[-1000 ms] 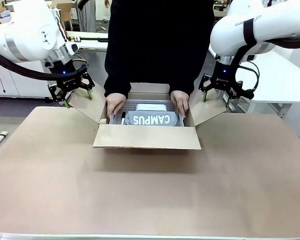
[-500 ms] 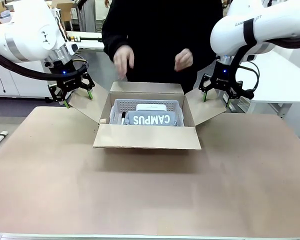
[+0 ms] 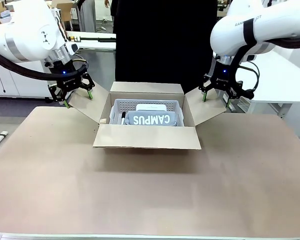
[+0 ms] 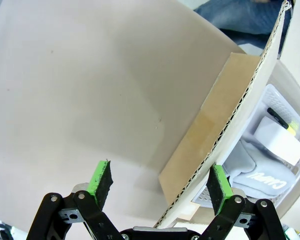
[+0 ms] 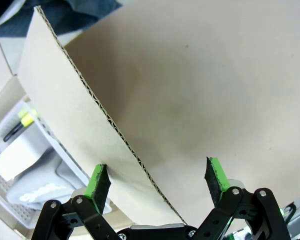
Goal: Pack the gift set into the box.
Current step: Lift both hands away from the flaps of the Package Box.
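Flaps come next, by my reading: with the gift set (image 3: 153,119) lying inside the box (image 3: 146,136), your left pincer (image 3: 71,94) and right pincer (image 3: 217,93), both released, straddle the side flaps, so fold evenly.

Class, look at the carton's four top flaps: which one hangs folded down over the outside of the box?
The near flap on the robot's side of the box: it hangs down outside, while both side flaps splay outward and the far one stands up.

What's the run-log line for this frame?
gift set: in box | flaps: open | left gripper: open, straddling left flap | right gripper: open, straddling right flap | person's hands: out of view
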You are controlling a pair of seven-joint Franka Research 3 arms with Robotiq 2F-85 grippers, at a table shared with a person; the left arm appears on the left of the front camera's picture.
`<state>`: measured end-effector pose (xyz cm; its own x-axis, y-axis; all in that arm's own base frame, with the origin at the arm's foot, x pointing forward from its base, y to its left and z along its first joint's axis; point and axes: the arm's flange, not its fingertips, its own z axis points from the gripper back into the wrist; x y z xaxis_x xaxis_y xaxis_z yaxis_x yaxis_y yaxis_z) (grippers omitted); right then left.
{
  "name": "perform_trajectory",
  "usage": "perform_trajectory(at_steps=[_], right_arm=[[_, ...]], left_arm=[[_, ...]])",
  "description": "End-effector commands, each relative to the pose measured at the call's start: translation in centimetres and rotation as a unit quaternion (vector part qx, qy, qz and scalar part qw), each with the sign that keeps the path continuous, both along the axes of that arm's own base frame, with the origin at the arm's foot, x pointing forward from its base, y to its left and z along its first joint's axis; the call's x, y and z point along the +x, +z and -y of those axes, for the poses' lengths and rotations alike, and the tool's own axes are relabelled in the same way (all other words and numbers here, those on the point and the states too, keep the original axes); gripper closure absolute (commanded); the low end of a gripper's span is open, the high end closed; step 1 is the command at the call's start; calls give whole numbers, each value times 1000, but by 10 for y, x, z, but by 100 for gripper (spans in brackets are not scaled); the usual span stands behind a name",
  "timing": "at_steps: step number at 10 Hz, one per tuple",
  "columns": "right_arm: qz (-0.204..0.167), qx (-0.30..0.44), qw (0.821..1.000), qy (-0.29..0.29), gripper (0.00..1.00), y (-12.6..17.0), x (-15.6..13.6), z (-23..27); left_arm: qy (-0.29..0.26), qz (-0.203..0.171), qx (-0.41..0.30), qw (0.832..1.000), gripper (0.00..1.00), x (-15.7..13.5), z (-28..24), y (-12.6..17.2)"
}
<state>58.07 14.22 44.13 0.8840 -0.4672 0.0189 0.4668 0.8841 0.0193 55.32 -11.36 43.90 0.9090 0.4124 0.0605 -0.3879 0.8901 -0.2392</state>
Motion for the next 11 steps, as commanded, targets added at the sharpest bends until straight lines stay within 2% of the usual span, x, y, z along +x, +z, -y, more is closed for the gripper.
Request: perform_trajectory(at_steps=[1,11], right_arm=[[0,-15,1000,-3,0,4,0,1],[0,-15,1000,-3,0,4,0,1]], left_arm=[[8,-4,8,1000,0,-1,1,2],[8,-4,8,1000,0,-1,1,2]])
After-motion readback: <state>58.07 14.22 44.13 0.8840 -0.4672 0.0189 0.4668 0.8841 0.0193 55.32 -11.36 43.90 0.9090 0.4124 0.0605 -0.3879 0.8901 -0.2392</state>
